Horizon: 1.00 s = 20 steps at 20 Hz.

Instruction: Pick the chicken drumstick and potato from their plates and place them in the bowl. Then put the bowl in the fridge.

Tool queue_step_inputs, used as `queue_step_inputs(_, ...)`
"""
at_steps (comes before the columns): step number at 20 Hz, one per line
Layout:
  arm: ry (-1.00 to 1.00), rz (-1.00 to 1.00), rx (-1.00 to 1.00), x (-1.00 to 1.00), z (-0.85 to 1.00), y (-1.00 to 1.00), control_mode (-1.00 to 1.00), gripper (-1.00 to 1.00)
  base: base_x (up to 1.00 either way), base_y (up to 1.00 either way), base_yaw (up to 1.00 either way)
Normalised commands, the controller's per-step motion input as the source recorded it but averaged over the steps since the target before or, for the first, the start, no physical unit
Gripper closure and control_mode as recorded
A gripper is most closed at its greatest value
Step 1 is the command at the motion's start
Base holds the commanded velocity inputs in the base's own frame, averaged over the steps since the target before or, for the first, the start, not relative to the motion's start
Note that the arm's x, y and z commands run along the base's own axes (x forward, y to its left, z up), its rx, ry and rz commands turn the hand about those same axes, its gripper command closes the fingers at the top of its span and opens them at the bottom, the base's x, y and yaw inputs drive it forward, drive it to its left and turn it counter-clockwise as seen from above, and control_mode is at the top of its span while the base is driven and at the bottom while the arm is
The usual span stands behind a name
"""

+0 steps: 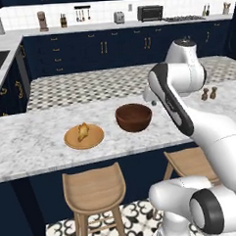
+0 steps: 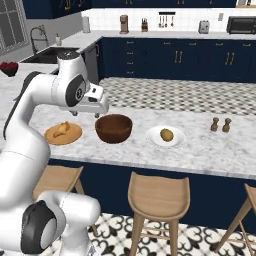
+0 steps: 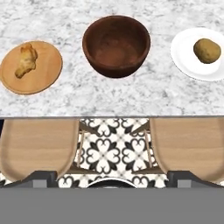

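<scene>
The marble bench (image 2: 210, 145) runs across both base views, with navy cabinets (image 1: 87, 50) and a patterned floor (image 1: 89, 87) behind it. Three wooden stools (image 2: 157, 192) stand along its near side; from the hand view, two of their seats lie just below the bench edge.

The white arm (image 1: 188, 116) rises over the bench near the bowl. Its gripper (image 3: 111, 177) hangs above the near edge of the bench, over the gap between two stools, with its jaws spread wide at the bottom corners of the hand view and nothing between them.

The bowl (image 3: 116, 45) sits upright on the bench, dark reddish-brown, thick-walled, and bare inside. It stands between the two plates, apart from both.

The wooden plate (image 3: 30, 68) lies to the bowl's left in the hand view, flat on the marble. The white plate (image 3: 186, 57) lies to the bowl's right, also flat, cut by the picture's edge.

The drumstick (image 3: 25, 60) rests on the wooden plate, a little off its middle. The potato (image 3: 207, 50) rests on the white plate.

Two small brown shakers (image 2: 220, 124) stand side by side farther along the bench, well apart from the white plate.
</scene>
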Motion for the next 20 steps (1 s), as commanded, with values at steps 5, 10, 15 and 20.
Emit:
queue_step_inputs(5,0.00,0.09,0.07,0.44,-0.03,-0.93,-1.00,-1.00,0.00,0.00,0.00)
queue_step_inputs(10,0.01,0.25,0.07,0.07,-0.16,-1.00,-1.00,-1.00,0.00,0.00,0.00)
queue_step_inputs(15,0.03,0.09,0.00,0.26,-0.41,-1.00,-1.00,-1.00,0.00,0.00,0.00)
queue_step_inputs(20,0.11,0.03,-0.05,0.52,-0.66,-0.80,-1.00,-1.00,0.00,0.00,0.00)
